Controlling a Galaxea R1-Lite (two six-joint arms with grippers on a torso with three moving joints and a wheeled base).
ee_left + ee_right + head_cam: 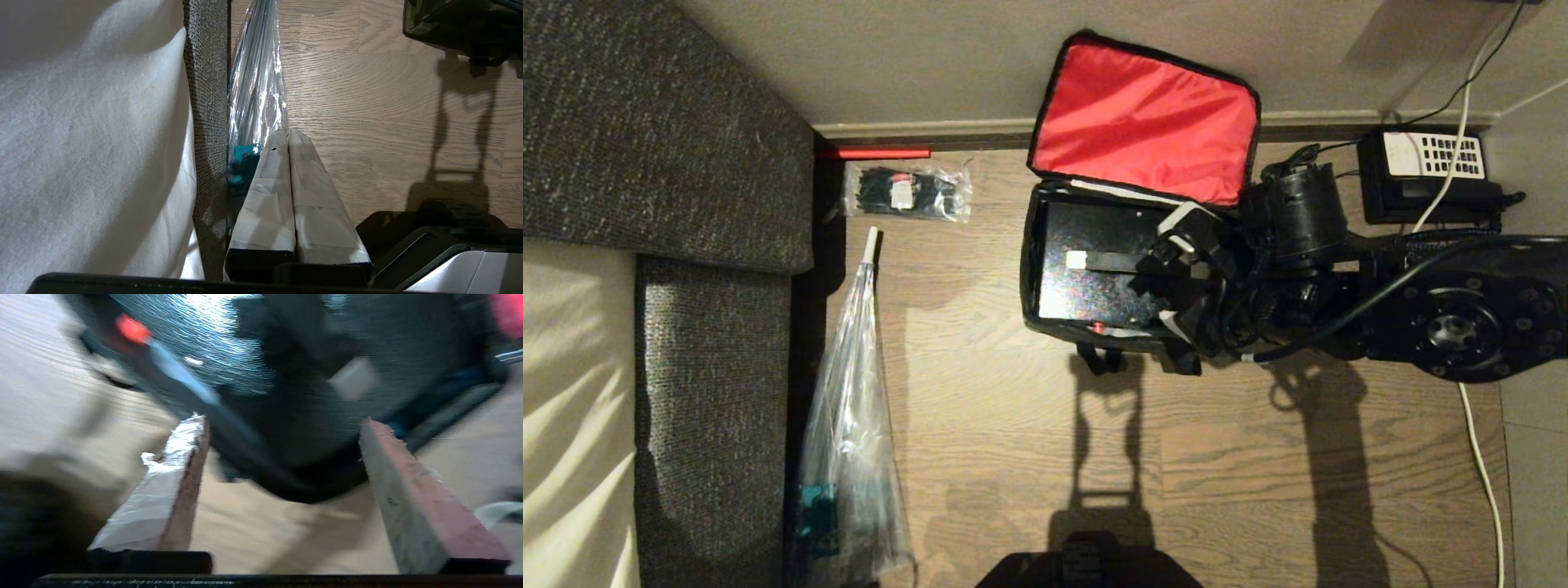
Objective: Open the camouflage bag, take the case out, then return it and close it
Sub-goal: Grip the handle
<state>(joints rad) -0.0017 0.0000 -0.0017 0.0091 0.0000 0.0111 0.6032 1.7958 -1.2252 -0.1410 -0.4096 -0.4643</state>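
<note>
Red lid lining (1145,122) on the camouflage bag (1033,269), black case (1094,273), speckled grey sofa (670,131).

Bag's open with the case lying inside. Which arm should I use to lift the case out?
Right. The right gripper hangs open directly over the case inside the camouflage bag, whose red lid is flipped back. The left gripper is shut, parked beside the sofa, away from the bag.
</note>
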